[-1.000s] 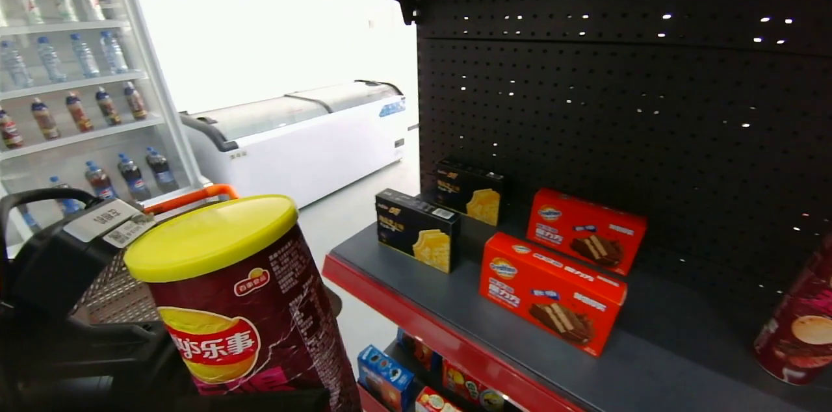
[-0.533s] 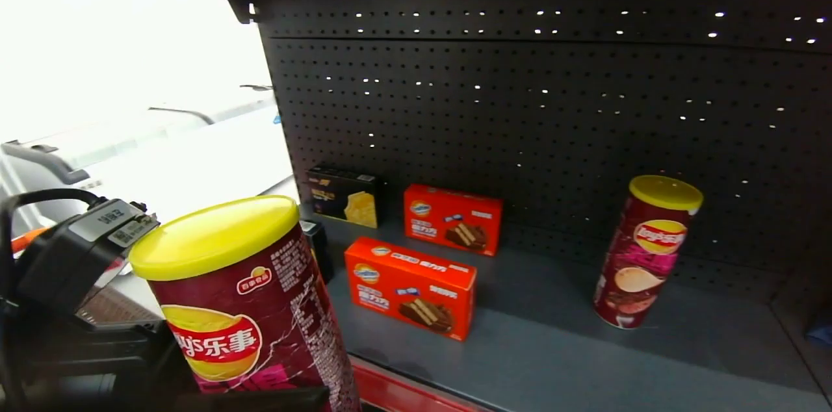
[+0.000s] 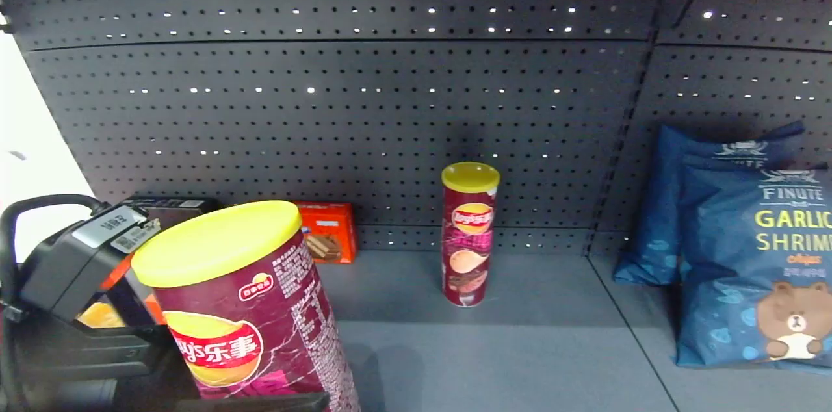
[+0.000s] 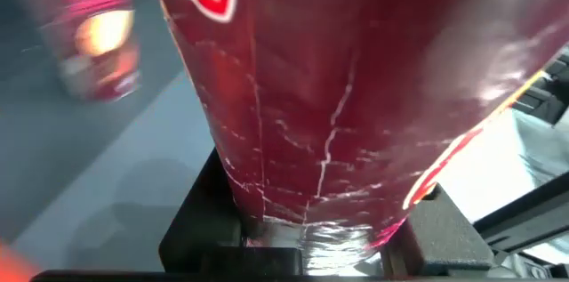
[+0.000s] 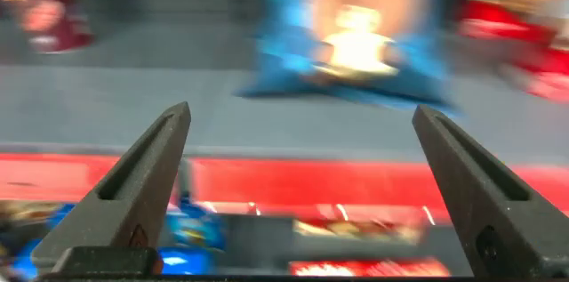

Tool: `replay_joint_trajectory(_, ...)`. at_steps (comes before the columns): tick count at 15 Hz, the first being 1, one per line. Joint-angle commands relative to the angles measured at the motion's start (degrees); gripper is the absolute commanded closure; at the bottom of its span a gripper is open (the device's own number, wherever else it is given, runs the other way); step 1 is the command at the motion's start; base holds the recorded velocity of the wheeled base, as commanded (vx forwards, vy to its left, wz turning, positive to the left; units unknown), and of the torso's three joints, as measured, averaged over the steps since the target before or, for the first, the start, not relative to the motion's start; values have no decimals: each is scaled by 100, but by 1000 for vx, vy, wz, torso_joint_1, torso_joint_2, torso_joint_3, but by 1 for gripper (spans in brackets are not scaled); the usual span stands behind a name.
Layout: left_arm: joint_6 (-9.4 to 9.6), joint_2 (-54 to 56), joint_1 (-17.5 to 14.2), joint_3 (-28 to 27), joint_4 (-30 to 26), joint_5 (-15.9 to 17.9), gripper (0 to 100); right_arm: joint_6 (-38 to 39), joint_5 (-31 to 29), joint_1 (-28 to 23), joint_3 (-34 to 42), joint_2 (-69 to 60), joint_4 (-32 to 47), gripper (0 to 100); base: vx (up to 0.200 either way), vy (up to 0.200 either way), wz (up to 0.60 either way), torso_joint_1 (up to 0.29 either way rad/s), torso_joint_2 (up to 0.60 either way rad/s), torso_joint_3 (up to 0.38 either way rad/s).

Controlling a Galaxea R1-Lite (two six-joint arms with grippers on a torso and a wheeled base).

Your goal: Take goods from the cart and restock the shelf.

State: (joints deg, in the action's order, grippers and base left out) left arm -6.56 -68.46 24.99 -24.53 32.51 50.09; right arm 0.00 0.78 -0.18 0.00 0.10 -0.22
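A dark red chips can (image 3: 247,314) with a yellow lid stands upright at the lower left of the head view, in front of the grey shelf (image 3: 520,347). My left gripper (image 4: 320,242) is shut on the base of this can (image 4: 356,95). A second, matching can (image 3: 469,233) stands upright on the shelf near the pegboard back wall, and it also shows as a blurred shape (image 4: 89,33) in the left wrist view. My right gripper (image 5: 311,193) is open and holds nothing, level with the shelf's red front edge (image 5: 284,184) and facing a blue bag (image 5: 356,33).
Two blue snack bags (image 3: 747,256) lean at the right of the shelf. An orange box (image 3: 328,230) and a black box (image 3: 169,204) stand at the back left. Bare shelf floor lies between the standing can and the bags. Lower shelves hold more goods (image 5: 187,237).
The head camera has swung to the right, so the freezer and cart have left the picture and the blue bags have come in. The held can stays in the left gripper.
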Motion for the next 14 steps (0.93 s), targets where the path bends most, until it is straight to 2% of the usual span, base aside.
replay_joint_trajectory(1,-3,8,-3,36,10,1,100,0,1,1,0,-1,-4,0,0,0,0,0,0,0)
replay_joint_trajectory(7,5,44,-29,53,1,-17,100,-26,27,62,-9,113,31,0,0,0,0,0,0,0)
replay_joint_trajectory(9,5,79,-56,45,-17,-52,100,255,-131,80,-26,386,13,0,0,0,0,0,0,0)
replay_joint_trajectory(11,23,96,-56,71,-43,-105,100,62,133,133,-35,368,-22,0,0,0,0,0,0,0)
replay_joint_trajectory(12,14,105,-65,36,-52,-114,100,97,634,352,-1230,948,-171,0,0,0,0,0,0,0)
replay_joint_trajectory(13,5,210,-47,36,-61,-114,100,176,651,528,-2821,2803,-127,0,0,0,0,0,0,0)
replay_joint_trajectory(14,5,184,-29,97,-26,-105,100,53,775,660,-3023,3189,-198,0,0,0,0,0,0,0)
